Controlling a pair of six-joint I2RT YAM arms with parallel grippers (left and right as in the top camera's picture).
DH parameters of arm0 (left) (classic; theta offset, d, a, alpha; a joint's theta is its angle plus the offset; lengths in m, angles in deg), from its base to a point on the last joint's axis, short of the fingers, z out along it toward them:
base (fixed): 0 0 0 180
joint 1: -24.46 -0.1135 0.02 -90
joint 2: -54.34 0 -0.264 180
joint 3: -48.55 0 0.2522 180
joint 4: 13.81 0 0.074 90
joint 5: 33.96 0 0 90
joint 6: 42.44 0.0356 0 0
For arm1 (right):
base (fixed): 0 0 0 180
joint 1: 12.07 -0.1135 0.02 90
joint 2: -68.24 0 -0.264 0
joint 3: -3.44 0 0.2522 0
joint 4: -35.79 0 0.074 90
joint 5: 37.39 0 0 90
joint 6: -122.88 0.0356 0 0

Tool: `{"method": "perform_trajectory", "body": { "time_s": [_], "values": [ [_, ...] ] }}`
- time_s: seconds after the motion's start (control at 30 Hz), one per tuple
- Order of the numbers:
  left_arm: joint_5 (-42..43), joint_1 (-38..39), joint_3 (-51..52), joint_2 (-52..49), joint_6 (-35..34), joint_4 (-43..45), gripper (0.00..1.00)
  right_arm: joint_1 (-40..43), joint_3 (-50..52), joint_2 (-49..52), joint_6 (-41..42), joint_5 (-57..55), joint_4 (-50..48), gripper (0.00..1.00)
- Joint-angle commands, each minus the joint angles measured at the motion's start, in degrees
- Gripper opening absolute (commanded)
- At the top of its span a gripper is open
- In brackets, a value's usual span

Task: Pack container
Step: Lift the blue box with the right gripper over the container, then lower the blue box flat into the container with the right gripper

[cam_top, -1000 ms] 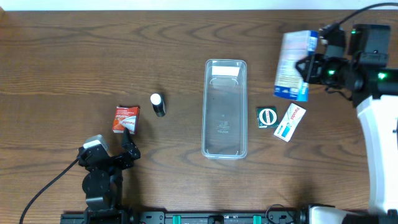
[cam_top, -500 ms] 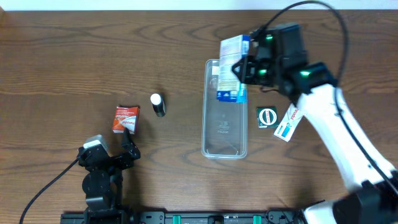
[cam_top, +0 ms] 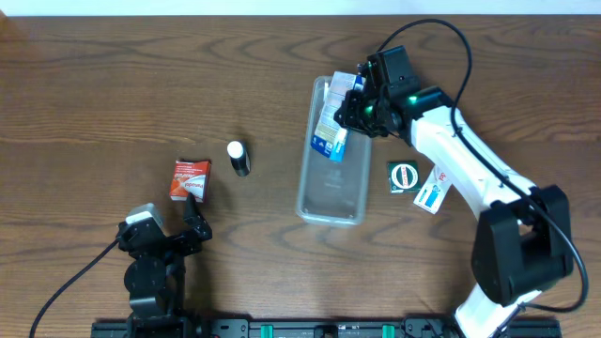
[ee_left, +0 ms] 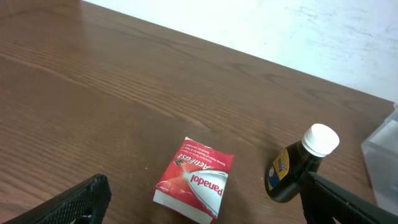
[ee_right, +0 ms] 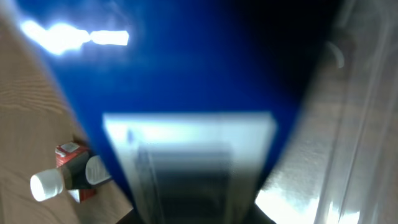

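Note:
The clear plastic container (cam_top: 331,188) lies in the middle of the table, its near end swung a little to the left. My right gripper (cam_top: 355,105) is shut on a blue and white box (cam_top: 329,120) and holds it over the container's far end. In the right wrist view the box (ee_right: 186,93) fills the frame, blurred, with the container's wall (ee_right: 360,124) at the right. My left gripper (cam_top: 194,222) is open and empty at the front left, just short of a red Panadol box (cam_top: 189,178) (ee_left: 194,180).
A dark bottle with a white cap (cam_top: 238,158) (ee_left: 298,165) lies right of the red box. A green round-labelled packet (cam_top: 404,176) and a white and red sachet (cam_top: 438,184) lie right of the container.
My right arm carried the blue and white box from the far right to over the container's far end and lowered it. The container shifted and turned slightly. The left arm stayed still.

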Motion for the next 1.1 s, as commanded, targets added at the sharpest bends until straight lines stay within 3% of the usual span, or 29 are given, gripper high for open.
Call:
{"method": "perform_trajectory", "body": {
  "time_s": [0.0,0.67,0.9,1.07],
  "values": [
    [0.63,-0.09,1.33,0.35,0.13,-0.52,0.98,-0.59,0.17,2.16,0.11,2.29,-1.62,0.22],
    [0.61,-0.09,1.33,0.35,0.13,-0.52,0.98,-2.40,0.15,2.01,-2.34,12.61,-1.20,0.17],
    [0.61,-0.09,1.33,0.35,0.13,-0.52,0.98,-3.26,0.17,1.92,-1.18,15.08,3.80,0.19],
    [0.61,-0.09,1.33,0.35,0.13,-0.52,0.98,-3.28,0.15,1.92,-3.32,12.13,3.10,0.25]
  ]
}}
